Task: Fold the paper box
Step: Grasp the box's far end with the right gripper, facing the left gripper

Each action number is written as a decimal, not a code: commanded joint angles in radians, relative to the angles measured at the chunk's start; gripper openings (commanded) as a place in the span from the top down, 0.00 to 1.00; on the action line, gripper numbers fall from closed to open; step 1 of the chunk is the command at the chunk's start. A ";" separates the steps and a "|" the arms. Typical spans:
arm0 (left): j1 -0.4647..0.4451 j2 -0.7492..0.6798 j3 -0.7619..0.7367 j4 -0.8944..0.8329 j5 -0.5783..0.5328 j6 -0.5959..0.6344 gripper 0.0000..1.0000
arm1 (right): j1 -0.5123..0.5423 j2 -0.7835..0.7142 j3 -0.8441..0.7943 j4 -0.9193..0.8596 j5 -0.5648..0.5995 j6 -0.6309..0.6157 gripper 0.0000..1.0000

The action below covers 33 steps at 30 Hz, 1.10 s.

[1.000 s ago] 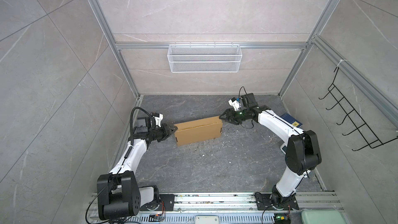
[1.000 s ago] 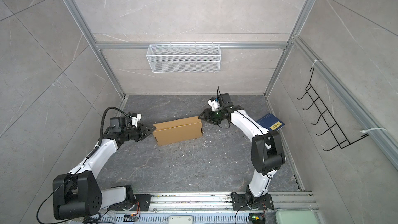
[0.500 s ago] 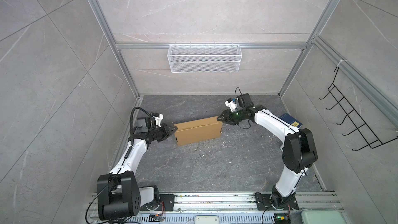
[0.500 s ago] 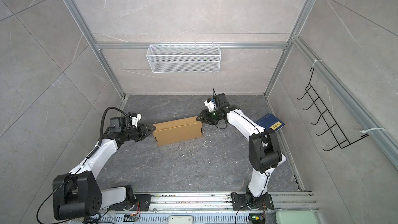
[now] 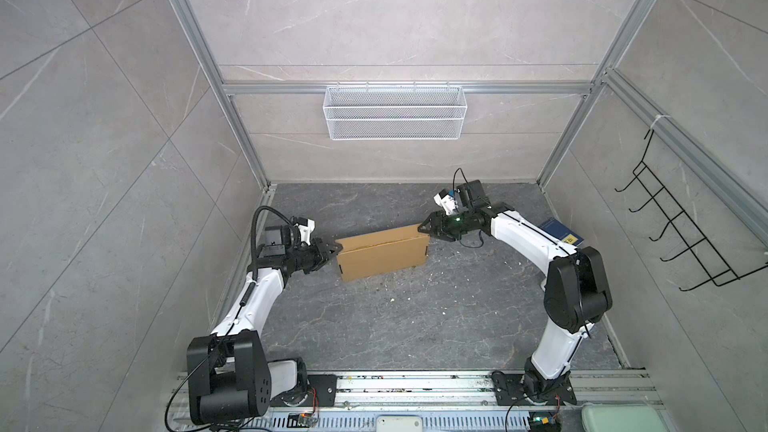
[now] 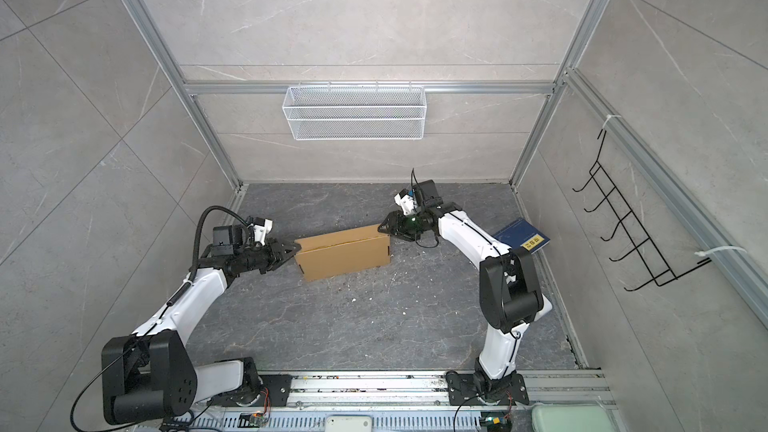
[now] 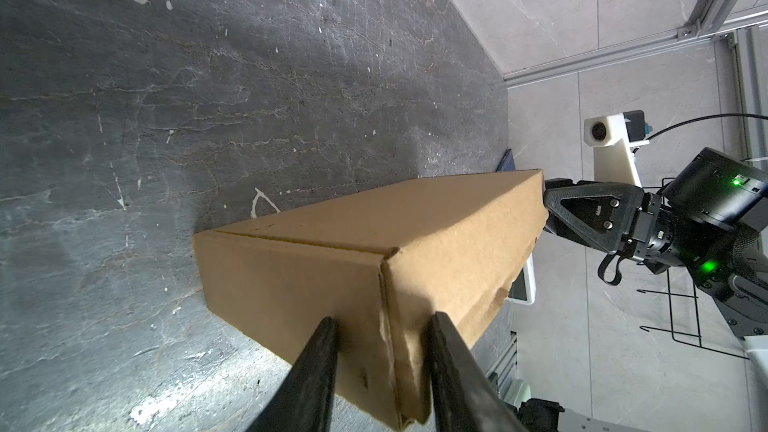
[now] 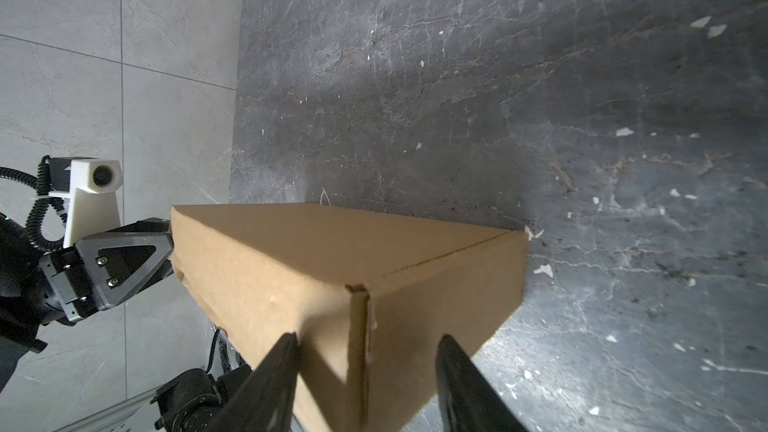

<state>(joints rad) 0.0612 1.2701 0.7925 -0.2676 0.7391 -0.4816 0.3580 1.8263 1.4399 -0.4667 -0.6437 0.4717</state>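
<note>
The paper box (image 5: 382, 257) (image 6: 345, 253) is a closed brown cardboard mailer standing on one long edge on the dark floor, slightly skewed. My left gripper (image 5: 336, 248) (image 6: 296, 246) is at its left end. In the left wrist view its gripper (image 7: 382, 326) has both fingers pressed against the box (image 7: 374, 251), one on each face of that end. My right gripper (image 5: 424, 231) (image 6: 384, 229) is at the right end. In the right wrist view its gripper (image 8: 368, 338) straddles the corner of the box (image 8: 332, 263), set wider than the cardboard.
A dark blue book (image 5: 561, 232) (image 6: 523, 238) with a yellow label lies by the right wall, behind my right arm. A white wire basket (image 5: 395, 112) hangs on the back wall and a black hook rack (image 5: 681, 234) on the right wall. Small white scraps dot the floor.
My right gripper has moved a little left onto the box's right end, and its jaws narrowed and widened again. The left gripper and the box stayed put.
</note>
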 commanded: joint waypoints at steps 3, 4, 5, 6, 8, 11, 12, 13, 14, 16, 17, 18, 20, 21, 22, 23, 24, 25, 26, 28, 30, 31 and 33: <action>-0.006 0.011 -0.034 -0.041 -0.052 -0.019 0.62 | 0.001 0.009 0.024 0.007 -0.015 0.025 0.44; -0.006 0.010 -0.030 -0.043 -0.053 -0.019 0.62 | 0.001 0.014 0.024 0.005 -0.017 0.024 0.44; -0.007 0.009 -0.027 -0.049 -0.054 -0.016 0.62 | 0.001 0.017 0.024 0.005 -0.017 0.023 0.44; -0.006 0.008 -0.022 -0.056 -0.055 -0.012 0.62 | 0.001 0.019 0.018 0.005 -0.016 0.020 0.45; -0.007 0.003 -0.017 -0.066 -0.056 -0.005 0.62 | 0.002 0.017 0.005 -0.004 0.001 0.010 0.46; -0.006 0.003 -0.016 -0.070 -0.057 0.000 0.61 | 0.001 0.009 -0.022 -0.009 0.027 -0.005 0.49; -0.006 0.005 -0.018 -0.069 -0.057 -0.001 0.62 | 0.001 0.008 -0.028 -0.007 0.031 -0.007 0.50; -0.006 0.007 -0.021 -0.069 -0.057 -0.002 0.62 | 0.001 0.006 -0.036 -0.004 0.032 -0.008 0.51; -0.006 0.009 -0.021 -0.067 -0.056 -0.004 0.62 | 0.001 0.008 -0.042 -0.002 0.031 -0.007 0.51; -0.006 0.007 -0.026 -0.065 -0.051 -0.007 0.61 | 0.002 0.008 -0.052 0.007 0.029 -0.005 0.52; -0.006 0.005 -0.029 -0.062 -0.051 -0.006 0.62 | 0.002 0.011 -0.055 0.009 0.024 -0.003 0.52; -0.006 0.002 -0.030 -0.063 -0.051 -0.008 0.62 | 0.002 0.013 -0.054 0.011 0.022 -0.002 0.52; -0.006 -0.001 -0.032 -0.062 -0.050 -0.012 0.61 | 0.002 0.016 -0.050 0.019 0.013 0.003 0.52; -0.006 -0.003 -0.032 -0.064 -0.050 -0.012 0.61 | 0.001 0.019 -0.050 0.023 0.009 0.006 0.53; -0.006 -0.004 -0.032 -0.065 -0.050 -0.013 0.61 | 0.002 0.020 -0.046 0.025 0.006 0.008 0.53; -0.007 -0.005 -0.030 -0.068 -0.050 -0.014 0.61 | 0.002 0.022 -0.041 0.026 0.003 0.008 0.53; -0.006 -0.006 -0.029 -0.070 -0.049 -0.014 0.60 | 0.003 0.024 -0.039 0.026 0.001 0.008 0.53; -0.006 -0.006 -0.027 -0.076 -0.046 -0.012 0.60 | 0.003 0.026 -0.036 0.024 0.000 0.007 0.53; -0.006 -0.009 -0.024 -0.083 -0.047 -0.008 0.60 | 0.003 0.027 -0.034 0.021 -0.003 0.005 0.53; -0.006 -0.016 -0.024 -0.092 -0.047 -0.003 0.59 | 0.003 0.023 -0.036 0.021 -0.009 0.005 0.54; -0.007 -0.024 -0.026 -0.101 -0.045 -0.003 0.59 | 0.002 0.018 -0.046 0.029 -0.010 0.006 0.54; -0.006 -0.027 -0.025 -0.106 -0.043 -0.005 0.59 | 0.004 0.013 -0.053 0.034 -0.013 0.012 0.54; -0.006 -0.035 -0.028 -0.105 -0.034 -0.008 0.59 | 0.004 0.003 -0.072 0.053 -0.019 0.023 0.54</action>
<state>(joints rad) 0.0601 1.2491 0.7891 -0.2882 0.7349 -0.4942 0.3576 1.8252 1.4094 -0.3969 -0.6647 0.4797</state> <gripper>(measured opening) 0.408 0.460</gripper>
